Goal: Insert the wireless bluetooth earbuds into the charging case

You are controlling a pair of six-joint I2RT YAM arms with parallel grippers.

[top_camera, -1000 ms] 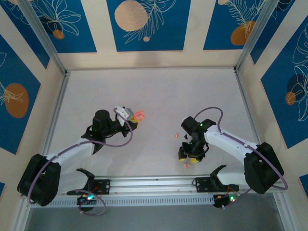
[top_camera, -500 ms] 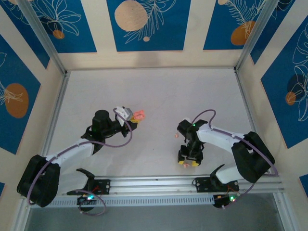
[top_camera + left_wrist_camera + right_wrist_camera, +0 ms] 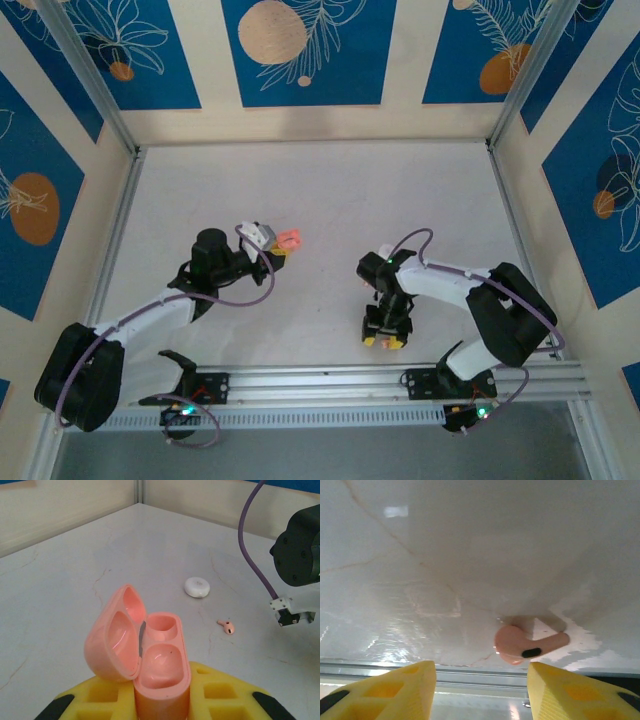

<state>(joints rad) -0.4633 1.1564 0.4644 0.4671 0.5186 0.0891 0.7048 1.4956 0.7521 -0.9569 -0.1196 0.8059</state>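
From above, the right gripper (image 3: 384, 340) has slid back toward the near rail (image 3: 330, 380); at the left wrist, the left gripper (image 3: 161, 702) pinches the open charging case (image 3: 161, 662), both cups empty, one earbud (image 3: 226, 626) lying well away; at the right wrist, spread jaws now sit just short of another earbud (image 3: 519, 644), so it looks almost ready to grab.

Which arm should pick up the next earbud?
Right. The right gripper, open, hovers close over an earbud lying on the table. The left gripper is shut on the open charging case, so it's occupied.
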